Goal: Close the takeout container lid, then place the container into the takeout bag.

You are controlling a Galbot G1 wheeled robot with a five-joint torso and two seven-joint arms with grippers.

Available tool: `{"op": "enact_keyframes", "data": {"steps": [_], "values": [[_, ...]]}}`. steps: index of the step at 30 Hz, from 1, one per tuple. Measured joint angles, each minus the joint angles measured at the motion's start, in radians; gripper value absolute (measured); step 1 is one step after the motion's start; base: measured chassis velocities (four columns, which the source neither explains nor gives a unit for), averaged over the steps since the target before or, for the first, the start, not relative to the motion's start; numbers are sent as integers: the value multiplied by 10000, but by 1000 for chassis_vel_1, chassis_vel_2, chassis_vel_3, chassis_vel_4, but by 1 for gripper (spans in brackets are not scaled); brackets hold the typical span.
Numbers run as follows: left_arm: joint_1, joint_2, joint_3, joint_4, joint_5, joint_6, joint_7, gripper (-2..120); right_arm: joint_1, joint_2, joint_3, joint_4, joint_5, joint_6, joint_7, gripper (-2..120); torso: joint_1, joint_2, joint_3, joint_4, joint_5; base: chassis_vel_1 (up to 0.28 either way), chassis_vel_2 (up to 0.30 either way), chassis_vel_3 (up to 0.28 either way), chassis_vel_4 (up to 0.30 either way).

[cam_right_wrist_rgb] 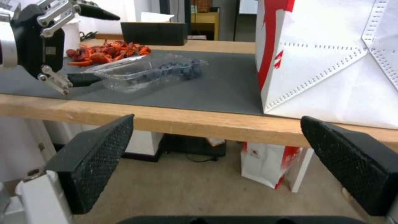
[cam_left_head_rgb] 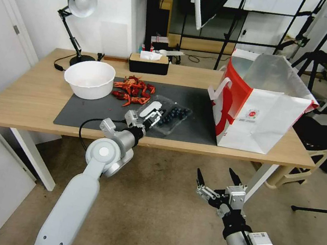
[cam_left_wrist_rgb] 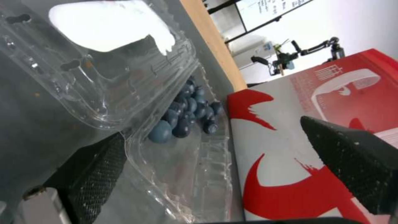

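one wooden table (cam_left_head_rgb: 24, 99) with dark mat (cam_left_head_rgb: 196, 123) bears takeout container (cam_left_head_rgb: 170, 117); both hands spread.

The left pincer (cam_left_head_rgb: 153, 112) covers part of the container (cam_left_head_rgb: 171, 117) in the head view, so its hinge cannot be seen clearly. In the left wrist view the lid (cam_left_wrist_rgb: 104, 56) runs past the frame edge and its label is washed out, unreadable. The bag (cam_left_head_rgb: 261, 108) is cropped in both wrist views; its logo (cam_left_head_rgb: 252, 114) is too small to read. The bag hides the bench (cam_left_head_rgb: 28, 99) corner behind it.
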Motion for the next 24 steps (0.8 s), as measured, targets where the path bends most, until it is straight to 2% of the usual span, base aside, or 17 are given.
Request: {"op": "enact_keyframes", "data": {"steps": [13,24], "values": [[241,-308,249,-426,-147,-407,100,100,-20,19,35,-70,0,46,12,100,0,0,0,0,0,0,0,0,0],[781,-573,895,-791,505,-829,254,100,-44,34,27,-134,-20,104,18,100,0,0,0,0,0,0,0,0,0]]}}
